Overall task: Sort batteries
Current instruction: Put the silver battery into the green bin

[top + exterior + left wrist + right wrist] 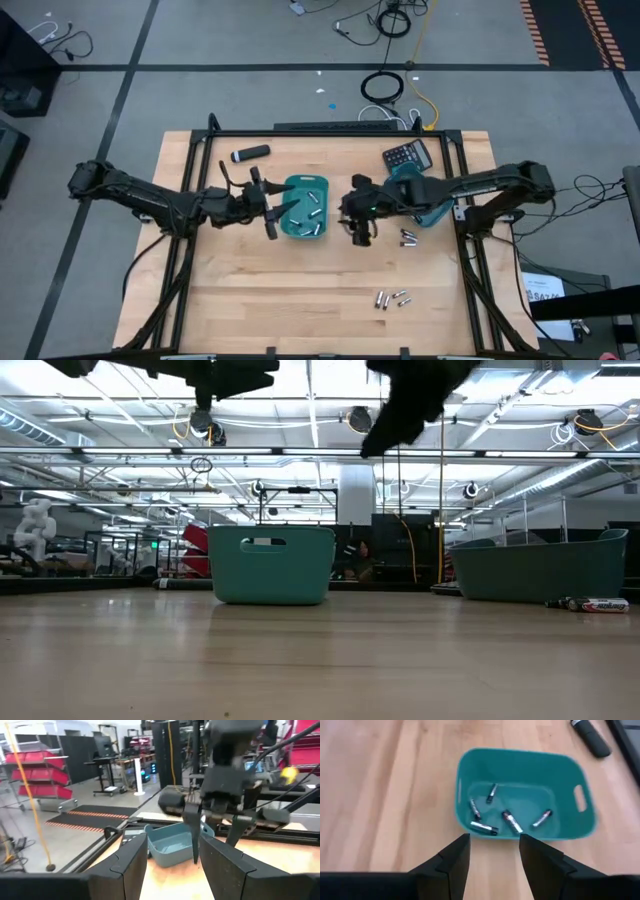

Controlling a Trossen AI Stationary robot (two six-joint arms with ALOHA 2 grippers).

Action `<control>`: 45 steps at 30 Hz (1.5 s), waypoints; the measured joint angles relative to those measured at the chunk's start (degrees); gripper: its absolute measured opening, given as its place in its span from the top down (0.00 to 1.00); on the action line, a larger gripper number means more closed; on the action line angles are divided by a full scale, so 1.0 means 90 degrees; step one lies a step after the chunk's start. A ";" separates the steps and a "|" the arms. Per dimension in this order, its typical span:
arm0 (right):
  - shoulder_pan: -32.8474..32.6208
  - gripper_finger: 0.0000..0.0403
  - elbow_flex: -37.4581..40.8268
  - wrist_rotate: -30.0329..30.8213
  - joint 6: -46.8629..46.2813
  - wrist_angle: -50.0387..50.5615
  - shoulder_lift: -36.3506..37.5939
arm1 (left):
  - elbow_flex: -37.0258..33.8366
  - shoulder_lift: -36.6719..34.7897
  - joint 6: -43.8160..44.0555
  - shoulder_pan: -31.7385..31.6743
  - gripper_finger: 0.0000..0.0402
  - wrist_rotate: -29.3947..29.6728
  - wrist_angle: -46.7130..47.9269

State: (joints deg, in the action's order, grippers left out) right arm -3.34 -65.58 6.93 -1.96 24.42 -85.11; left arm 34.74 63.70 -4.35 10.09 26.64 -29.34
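Several batteries (510, 820) lie in the left teal bin (300, 185), which shows from above in the right wrist view as a bin (520, 755). More batteries (408, 238) lie loose on the table beside the right teal bin (432, 215), and a few more batteries (390, 298) lie near the front edge. My left gripper (272, 215) hovers level at the left bin's left side, open and empty (172, 850). My right gripper (358, 232) hangs above the table just right of that bin, slanting down toward it, open with nothing between its fingers (494, 845).
A dark calculator (407, 155) lies at the back right and a black cylinder with a white tip (250, 153) at the back left. The right arm reaches over the right bin. Bare wood lies toward the front left of the table.
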 joint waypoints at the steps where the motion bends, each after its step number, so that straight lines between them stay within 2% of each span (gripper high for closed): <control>1: 0.0072 0.60 0.0348 -0.0133 -0.0044 -0.0364 0.0153 | 0.0000 0.0000 -0.0006 -0.0073 0.54 -0.0151 -0.0027; 4: 0.0353 0.60 0.1255 -0.0236 -0.0018 -0.1194 0.0522 | 0.0000 0.0000 0.0036 -0.0310 0.54 -0.0473 0.0028; 7: 0.0636 0.60 0.1712 -0.0276 0.0125 -0.1691 0.0826 | 0.0000 0.0002 0.0095 -0.0523 0.54 -0.0576 0.0297; 12: 0.0755 0.60 0.1806 -0.0389 0.0599 -0.1700 0.1003 | -0.0029 0.0002 0.0062 -0.0792 0.54 -0.0578 0.0388; 16: 0.0688 0.60 0.1806 -0.1126 0.0531 -0.1736 0.0868 | -0.0029 0.0002 0.0106 -0.0993 0.54 -0.0581 0.0376; 21: 0.0402 0.60 0.1801 -0.1100 0.0427 -0.1557 0.0427 | -0.0029 0.0002 0.0110 -0.1116 0.54 -0.0604 0.0366; 24: 0.0299 0.60 0.1475 -0.0955 0.0207 -0.0928 0.0239 | -0.0026 0.0002 0.0106 -0.1136 0.54 -0.0610 0.0365; 28: 0.0022 0.60 0.0536 -0.0397 -0.0070 0.0780 0.0207 | 0.0144 0.0005 0.0040 -0.1136 0.54 -0.0904 0.0372; 32: -0.0371 0.60 -0.0071 -0.0902 -0.0495 0.2213 0.0205 | 0.0348 0.0005 -0.0113 -0.1132 0.54 -0.1240 0.0357; 37: -0.0938 0.60 0.0107 -0.1044 -0.1501 0.3184 0.0115 | 0.0396 0.0005 -0.0333 -0.1136 0.54 -0.1281 0.0343; 45: -0.1581 0.61 0.0778 -0.0916 -0.2538 0.3367 0.0088 | 0.0401 0.0005 -0.0620 -0.1197 0.54 -0.1278 -0.0279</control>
State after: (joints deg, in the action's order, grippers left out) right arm -17.56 -58.57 -1.32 -24.81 54.72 -84.31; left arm 38.35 63.75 -9.92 -0.69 15.14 -31.85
